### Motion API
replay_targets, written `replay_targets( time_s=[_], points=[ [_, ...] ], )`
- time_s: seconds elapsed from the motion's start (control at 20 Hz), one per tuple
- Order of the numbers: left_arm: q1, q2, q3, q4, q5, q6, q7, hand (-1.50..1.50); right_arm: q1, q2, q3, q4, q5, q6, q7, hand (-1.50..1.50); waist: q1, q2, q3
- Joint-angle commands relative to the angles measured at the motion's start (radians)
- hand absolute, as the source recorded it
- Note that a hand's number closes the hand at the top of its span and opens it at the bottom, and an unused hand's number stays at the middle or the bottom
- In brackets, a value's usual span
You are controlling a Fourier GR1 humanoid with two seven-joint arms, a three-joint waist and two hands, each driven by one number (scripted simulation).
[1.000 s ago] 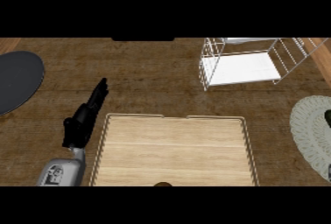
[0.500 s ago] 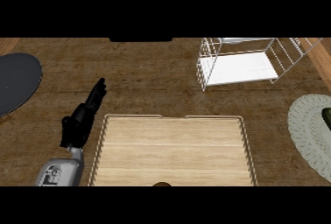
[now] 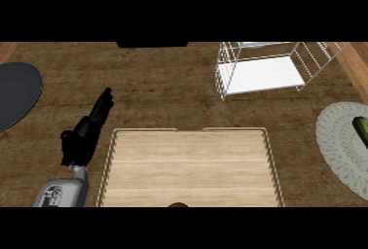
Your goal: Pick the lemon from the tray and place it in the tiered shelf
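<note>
Surface of dark brown wood grain fills my head view, with a paler wooden strip in each far corner. At the far left edge I see a dark grey round plate, cut off by the frame. Next comes the left hand, well apart from the plate and just beside the tray's left rim. Its fingers are straight and held narrow together, pointing away and a little to the right, with nothing in them. Its grey forearm enters from the lower edge. The wooden tray lies in the middle, showing bare planks. I cannot make out the lemon on it. There is only a small brown shape at its near rim, too cropped to name. A black object sits at the far edge. Right of that stands the white wire tiered shelf, apart from the tray. At the far right lies a pale woven mat carrying something green.
</note>
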Motion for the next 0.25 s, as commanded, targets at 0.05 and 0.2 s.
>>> replay_targets(
  time_s=[0.05, 0.2],
  points=[
    [0.042, 0.007, 0.002, -0.035, 0.004, -0.005, -0.016, 0.00, 0.201, -0.100, -0.182, -0.063, -0.178, 0.222, -0.029, -1.50, 0.000, -0.001, 0.001],
    [0.006, -0.032, -0.030, 0.025, -0.031, 0.024, -0.040, 0.00, 0.295, -0.101, -0.318, -0.081, -0.279, 0.283, -0.077, -1.50, -0.001, 0.002, 0.000]
  ],
)
